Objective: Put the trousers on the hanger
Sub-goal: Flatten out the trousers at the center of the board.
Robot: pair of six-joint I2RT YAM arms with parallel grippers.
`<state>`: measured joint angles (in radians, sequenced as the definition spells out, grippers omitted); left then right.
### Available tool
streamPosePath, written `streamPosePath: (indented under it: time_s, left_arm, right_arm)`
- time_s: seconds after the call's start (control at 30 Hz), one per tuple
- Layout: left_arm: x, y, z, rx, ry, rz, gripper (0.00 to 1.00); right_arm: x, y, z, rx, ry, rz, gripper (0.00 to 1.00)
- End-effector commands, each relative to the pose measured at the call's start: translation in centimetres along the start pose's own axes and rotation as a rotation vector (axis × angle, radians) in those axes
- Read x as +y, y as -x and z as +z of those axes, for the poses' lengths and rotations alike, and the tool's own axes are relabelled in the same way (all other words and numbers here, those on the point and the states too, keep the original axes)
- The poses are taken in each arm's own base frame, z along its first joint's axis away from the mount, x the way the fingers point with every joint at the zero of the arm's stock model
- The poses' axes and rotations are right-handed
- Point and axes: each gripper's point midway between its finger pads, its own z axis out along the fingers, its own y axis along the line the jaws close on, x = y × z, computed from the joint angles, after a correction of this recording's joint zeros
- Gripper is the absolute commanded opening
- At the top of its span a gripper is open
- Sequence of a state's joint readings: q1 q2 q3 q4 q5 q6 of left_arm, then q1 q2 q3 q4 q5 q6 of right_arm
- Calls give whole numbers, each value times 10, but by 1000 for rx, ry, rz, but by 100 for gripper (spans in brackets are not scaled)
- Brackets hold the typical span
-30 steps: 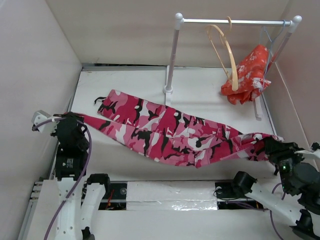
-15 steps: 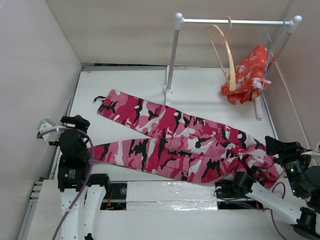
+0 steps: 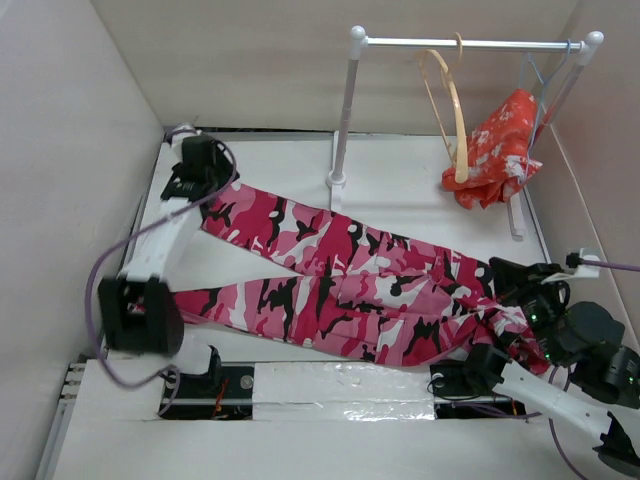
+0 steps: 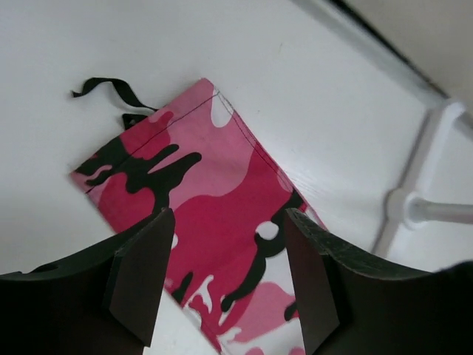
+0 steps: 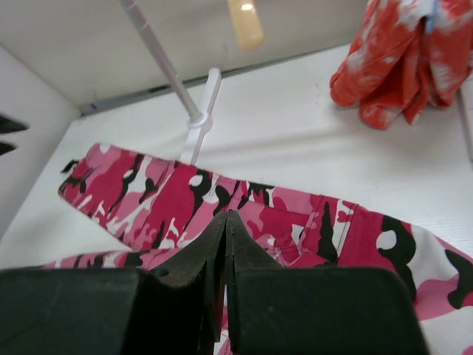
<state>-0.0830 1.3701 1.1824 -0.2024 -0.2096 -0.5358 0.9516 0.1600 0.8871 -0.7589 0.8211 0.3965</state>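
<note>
Trousers (image 3: 340, 280) lay spread flat across table (image 3: 420, 190), legs running leftward. Left gripper (image 4: 228, 225) hung above far leg's end, jaws wide, holding nothing. Right gripper (image 5: 228, 218) sat at waist end, jaws pressed together; possibly cloth pinched between, view unclear. Hanger (image 3: 452, 110) hung on rail (image 3: 470, 43), well apart.

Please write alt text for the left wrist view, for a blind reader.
Two open fingers hover over a flat end of the camouflage trousers on a white table. A black drawstring lies beside it; a white rack foot stands at right.
</note>
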Motion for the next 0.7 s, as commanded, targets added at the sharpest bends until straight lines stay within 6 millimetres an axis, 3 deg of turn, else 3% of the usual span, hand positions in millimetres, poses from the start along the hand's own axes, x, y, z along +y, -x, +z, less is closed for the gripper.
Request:
streamPosePath:
  time_s: [0.0, 0.03, 0.07, 0.1, 0.13, 0.17, 0.23, 0.27, 0.33, 0.4, 0.43, 0.5, 0.53, 0.67]
  left_arm:
    - [-4, -24, 52, 116, 66, 116, 58]
    - [-11, -10, 63, 96, 82, 131, 59]
    - [2, -31, 92, 152, 150, 195, 60]
    - [7, -38, 102, 188, 180, 227, 63]
    - [-3, -24, 110, 165, 178, 242, 65]
    - [10, -40, 130, 205, 225, 296, 65]
    - [6, -33, 145, 185, 240, 320, 68]
    - [15, -41, 157, 195, 278, 344, 68]
    - [8, -29, 169, 161, 272, 374, 71]
    - [15, -37, 185, 175, 305, 406, 72]
    - [9, -28, 189, 157, 297, 428, 73]
    - [16, -38, 202, 184, 320, 469, 74]
    - [10, -30, 206, 170, 312, 488, 74]
    - [21, -67, 224, 267, 298, 524, 68]
  right_arm:
    - [24, 5, 5, -33, 110, 7, 10]
    - [24, -4, 7, -19, 106, -5, 12]
    - [23, -7, 8, -14, 104, -8, 14]
    - [23, -11, 8, -4, 108, -11, 18]
    - [23, -14, 8, 2, 109, -12, 20]
    - [23, -22, 10, 11, 108, -19, 21]
    - [25, -29, 13, 19, 118, -18, 27]
    - [27, -36, 16, 28, 120, -22, 29]
    - [30, -43, 19, 40, 120, -20, 30]
    - [34, -52, 23, 55, 126, -27, 31]
    - [35, -56, 25, 67, 125, -36, 31]
    - [37, -59, 28, 74, 118, -40, 31]
    - [36, -61, 30, 78, 108, -46, 31]
    - [38, -64, 35, 64, 99, -38, 31]
